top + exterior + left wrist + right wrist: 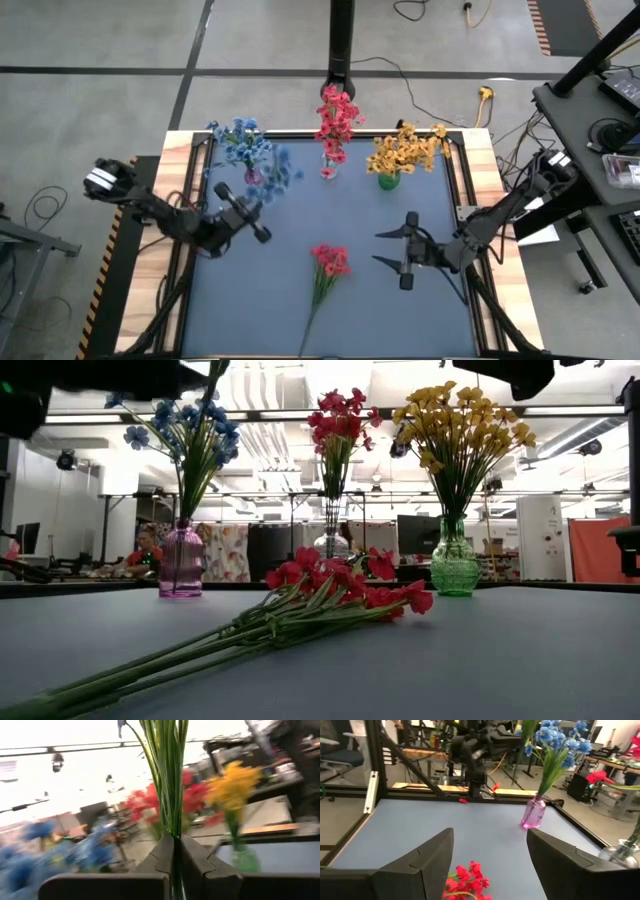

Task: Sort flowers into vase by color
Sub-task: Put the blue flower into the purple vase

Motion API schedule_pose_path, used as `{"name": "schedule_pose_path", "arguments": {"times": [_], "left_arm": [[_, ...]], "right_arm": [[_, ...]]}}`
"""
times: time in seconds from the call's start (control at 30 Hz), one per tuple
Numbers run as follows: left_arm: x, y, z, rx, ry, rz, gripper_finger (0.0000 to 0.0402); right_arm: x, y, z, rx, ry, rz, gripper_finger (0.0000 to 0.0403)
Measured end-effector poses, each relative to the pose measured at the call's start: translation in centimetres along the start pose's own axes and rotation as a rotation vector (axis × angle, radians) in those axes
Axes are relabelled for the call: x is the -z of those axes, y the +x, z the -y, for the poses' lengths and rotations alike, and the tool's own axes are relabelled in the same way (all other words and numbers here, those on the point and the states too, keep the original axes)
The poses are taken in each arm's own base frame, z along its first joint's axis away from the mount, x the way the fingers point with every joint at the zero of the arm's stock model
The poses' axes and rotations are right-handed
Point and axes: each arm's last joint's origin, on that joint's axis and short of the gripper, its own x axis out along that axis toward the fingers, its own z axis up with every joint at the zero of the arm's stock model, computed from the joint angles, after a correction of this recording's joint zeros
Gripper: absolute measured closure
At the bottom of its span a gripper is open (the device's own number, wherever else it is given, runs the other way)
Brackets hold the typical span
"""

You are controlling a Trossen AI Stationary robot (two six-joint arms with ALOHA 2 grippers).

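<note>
I see my left gripper (262, 208) clamping a blue-blossomed green-stemmed sprig (281, 172) by the pink glass vase (254, 176); my right gripper (389, 248) partly open mid-mat.

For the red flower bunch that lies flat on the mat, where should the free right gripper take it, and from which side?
Probably the bare green stems, below the red blossoms: there the bunch is thin and firm. It lies flat with stems toward the table's front edge, so the open right gripper should descend from above, fingers straddling the stems crosswise.
</note>
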Motion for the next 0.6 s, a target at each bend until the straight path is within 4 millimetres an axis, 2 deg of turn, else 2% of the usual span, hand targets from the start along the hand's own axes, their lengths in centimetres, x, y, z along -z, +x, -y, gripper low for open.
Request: {"name": "schedule_pose_path", "arguments": {"times": [0.2, 0.33, 0.47, 0.6], "left_arm": [[3.2, 1.0, -4.3, -0.065, 0.021, 0.071, 0.0401], [4.2, 1.6, -6.3, -0.079, -0.030, 0.147, 0.0401], [5.3, 2.6, -7.1, -0.084, -0.079, 0.123, 0.0401], [6.6, 3.1, -6.9, -0.067, -0.094, 0.042, 0.0401]], "right_arm": [[0.1, 0.6, 0.7, 0.040, -0.011, -0.010, 0.0158], [0.1, 1.1, 1.3, 0.071, -0.026, -0.015, 0.0158], [0.1, 1.8, 2.3, 0.119, -0.033, -0.021, 0.0158], [0.1, 2.5, 3.3, 0.171, -0.030, -0.025, 0.0158]]}}
